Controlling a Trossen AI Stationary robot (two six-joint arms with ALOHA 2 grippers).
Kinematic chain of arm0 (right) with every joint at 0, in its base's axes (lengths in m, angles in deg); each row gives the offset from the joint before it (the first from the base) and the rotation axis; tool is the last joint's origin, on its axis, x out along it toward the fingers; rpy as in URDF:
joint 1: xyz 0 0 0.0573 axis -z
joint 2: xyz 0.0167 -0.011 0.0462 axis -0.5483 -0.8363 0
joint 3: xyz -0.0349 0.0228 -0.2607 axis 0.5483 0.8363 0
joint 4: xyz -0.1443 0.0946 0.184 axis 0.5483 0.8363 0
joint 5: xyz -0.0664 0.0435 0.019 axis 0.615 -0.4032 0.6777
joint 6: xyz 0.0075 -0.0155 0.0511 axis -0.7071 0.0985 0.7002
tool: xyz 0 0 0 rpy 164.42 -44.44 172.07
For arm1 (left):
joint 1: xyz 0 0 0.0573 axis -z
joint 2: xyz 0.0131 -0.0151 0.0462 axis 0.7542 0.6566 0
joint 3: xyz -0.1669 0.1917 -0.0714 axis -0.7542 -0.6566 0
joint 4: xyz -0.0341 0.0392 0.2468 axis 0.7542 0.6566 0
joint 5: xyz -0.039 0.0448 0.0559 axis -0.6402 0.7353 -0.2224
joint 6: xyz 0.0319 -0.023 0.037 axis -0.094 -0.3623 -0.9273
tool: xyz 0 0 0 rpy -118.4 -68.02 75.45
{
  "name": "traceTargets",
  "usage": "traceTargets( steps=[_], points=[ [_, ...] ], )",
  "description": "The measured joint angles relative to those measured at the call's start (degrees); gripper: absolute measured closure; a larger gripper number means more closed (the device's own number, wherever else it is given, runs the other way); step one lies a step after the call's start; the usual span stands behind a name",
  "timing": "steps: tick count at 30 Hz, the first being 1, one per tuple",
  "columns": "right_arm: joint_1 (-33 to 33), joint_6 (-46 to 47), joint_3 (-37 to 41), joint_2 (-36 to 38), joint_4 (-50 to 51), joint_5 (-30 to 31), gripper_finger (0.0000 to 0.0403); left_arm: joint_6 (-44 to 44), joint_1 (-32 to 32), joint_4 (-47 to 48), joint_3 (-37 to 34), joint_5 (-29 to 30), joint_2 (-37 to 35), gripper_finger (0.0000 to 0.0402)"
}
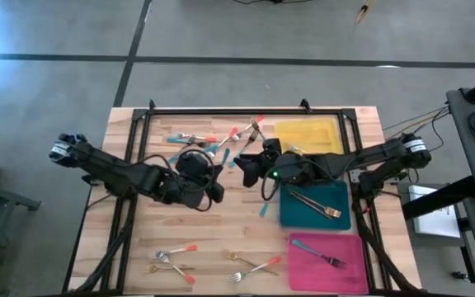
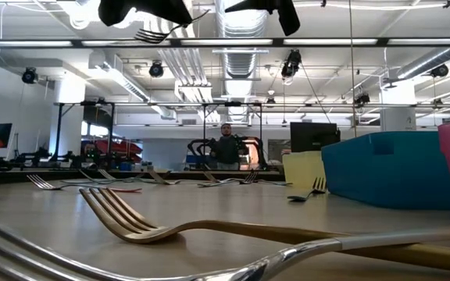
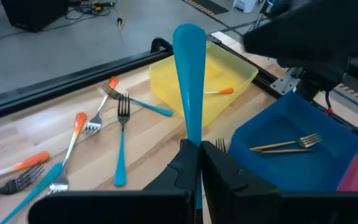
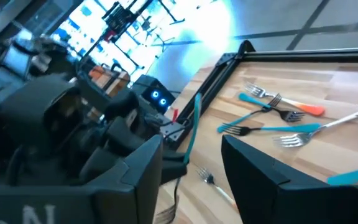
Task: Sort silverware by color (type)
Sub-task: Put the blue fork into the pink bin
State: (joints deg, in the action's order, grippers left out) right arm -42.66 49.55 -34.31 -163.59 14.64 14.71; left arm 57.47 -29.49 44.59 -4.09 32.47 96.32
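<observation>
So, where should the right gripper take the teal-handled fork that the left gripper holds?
Probably the free wide end of the teal plastic handle, beyond the left gripper, shut on its narrow part. It sticks straight out, so the open right gripper should close across it sideways.

Forks in middle tray

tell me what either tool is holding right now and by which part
The left tool is shut on a teal-handled fork, pinched low on the handle near the neck, with the handle end sticking out. The right tool is open and holds nothing.
</observation>
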Motion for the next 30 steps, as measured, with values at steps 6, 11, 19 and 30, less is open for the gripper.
traceTargets(
  steps=[6, 11, 19, 30],
  points=[
    [0.69, 1.24, -0.06, -1.64, -4.03, 0.57, 0.023, -1.01, -0.72, 2.48, 4.26, -0.04, 3.0, 0.0401],
    [1.4, 2.0, -0.63, -3.38, -3.62, 0.53, 0.0231, -1.09, -1.24, 7.3, 7.84, -0.02, 5.34, 0.0401],
    [2.35, 1.26, -0.66, -3.5, -3.56, 0.55, 0.0267, -0.99, -1.73, 8.68, 8.78, 0.15, 5.58, 0.0401],
    [3.53, 0.4, -0.66, -3.65, -3.45, 0.09, 0.0296, -8.04, -1.68, 0.84, 8.84, -0.86, 5.72, 0.0401]
  ],
)
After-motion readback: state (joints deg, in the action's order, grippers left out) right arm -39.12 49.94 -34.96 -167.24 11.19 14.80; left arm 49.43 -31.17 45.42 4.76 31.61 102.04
